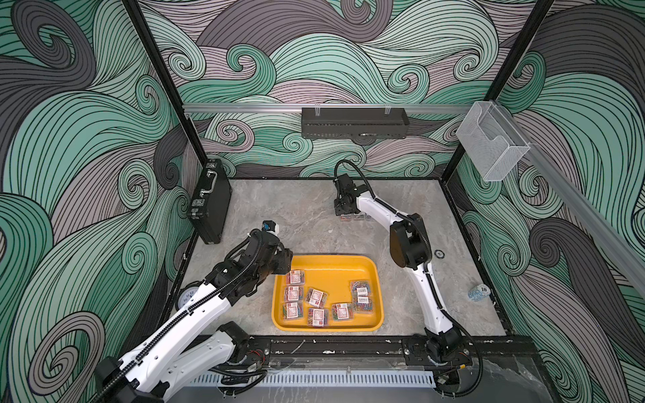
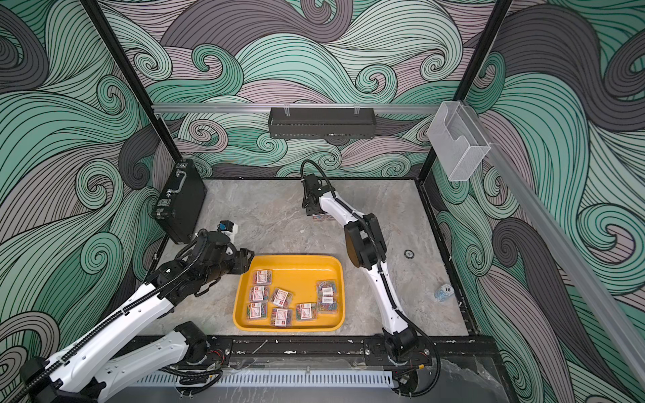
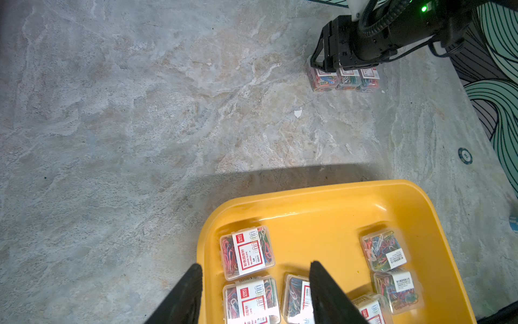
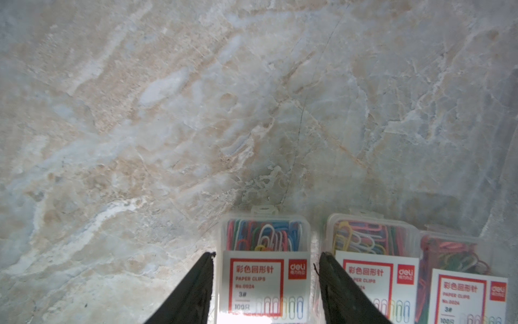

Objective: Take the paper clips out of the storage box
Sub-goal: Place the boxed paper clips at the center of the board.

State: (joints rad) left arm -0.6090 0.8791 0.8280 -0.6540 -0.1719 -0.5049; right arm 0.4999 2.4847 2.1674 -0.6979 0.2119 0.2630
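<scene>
Tray (image 1: 331,272), yellow and shallow, lay at the near middle of the table (image 1: 279,216). Eight clip boxes (image 1: 317,316) lay flat in it. Six were spread over its left and middle, and two touched each other by its right wall. A clock (image 1: 186,296) lay at the near left, partly under the left arm. A stack of chips (image 1: 477,292) stood at the near right.

The left claw (image 3: 256,265) hung over the tray's far left corner, jaws moderately wide and gripping nothing. In the wrist view one finger (image 3: 185,294) crossed the tray's rim and the other crossed a box below it.

Right of the tray and a little farther off, a single chip (image 1: 438,254) lay on the table.

Well beyond the tray, at the far middle, three more clip boxes sat on the table in a row (image 3: 347,80), side by side and close together. The right claw (image 4: 266,254) was down over the row's left end. Its fingers straddled the end box (image 4: 266,277) narrowly, one outside it and one in the gap beside the next box. Whether they pressed on it I cannot tell.

A black case (image 1: 209,200) stood on edge against the far left wall. A black shelf (image 1: 354,122) hung on the far wall and a clear holder (image 1: 488,146) on the right wall.
</scene>
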